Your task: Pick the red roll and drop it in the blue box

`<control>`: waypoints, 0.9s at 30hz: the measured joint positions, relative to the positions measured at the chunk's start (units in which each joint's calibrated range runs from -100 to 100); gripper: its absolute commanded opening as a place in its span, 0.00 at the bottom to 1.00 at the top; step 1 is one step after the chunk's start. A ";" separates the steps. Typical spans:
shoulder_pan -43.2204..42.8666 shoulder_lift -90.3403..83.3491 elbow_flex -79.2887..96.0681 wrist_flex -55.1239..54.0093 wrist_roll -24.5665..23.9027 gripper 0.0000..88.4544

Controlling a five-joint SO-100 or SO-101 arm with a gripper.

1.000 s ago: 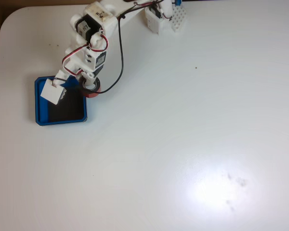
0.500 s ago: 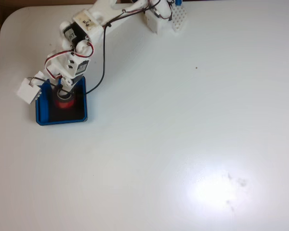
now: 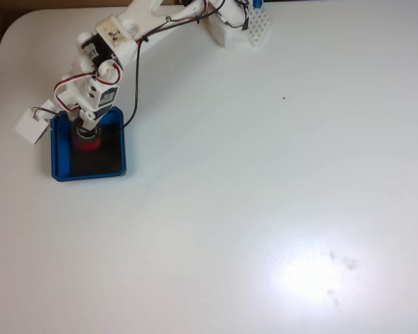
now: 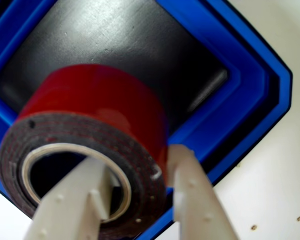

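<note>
The fixed view looks straight down on the table (image 3: 279,209); the wrist view sits close above the blue box (image 4: 250,90), shared by both.

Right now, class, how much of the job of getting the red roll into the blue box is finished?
Picked up and carried: the pincer grips the red roll, one finger through its hole, one outside. In hand: it hangs above the blue box, over the black floor. Left: open and drop it.

Place: my hobby or lab bench, by the look of it.
Surface: plain white table (image 3: 279,195) with a rounded corner.
Clue: white breadboard (image 3: 259,28) beside my base.
</note>
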 measured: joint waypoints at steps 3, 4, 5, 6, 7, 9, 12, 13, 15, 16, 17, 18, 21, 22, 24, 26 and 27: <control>0.10 0.08 0.00 0.00 0.00 0.01; 0.10 0.08 0.00 0.00 0.00 0.02; 0.10 0.08 0.00 0.00 0.00 0.02; 0.10 0.08 0.00 0.00 0.00 0.02; 0.10 0.08 0.00 0.00 0.00 0.02; 0.10 0.08 0.00 0.00 0.00 0.02; 0.10 0.08 0.00 0.00 0.00 0.04; 0.10 0.08 0.00 0.00 0.00 0.06; 0.10 0.08 0.00 0.00 0.00 0.09; 0.10 0.08 0.00 0.00 -0.25 0.10; 0.10 0.08 0.00 0.00 -0.50 0.11; 0.10 0.08 0.00 0.00 -0.58 0.11; 0.10 0.08 0.00 0.00 -0.75 0.11; 0.10 0.08 0.00 0.00 -0.75 0.11; 0.10 0.08 0.00 0.00 -0.75 0.11; 0.10 0.08 0.00 0.00 -0.75 0.11; 0.10 0.08 0.00 0.00 -0.75 0.11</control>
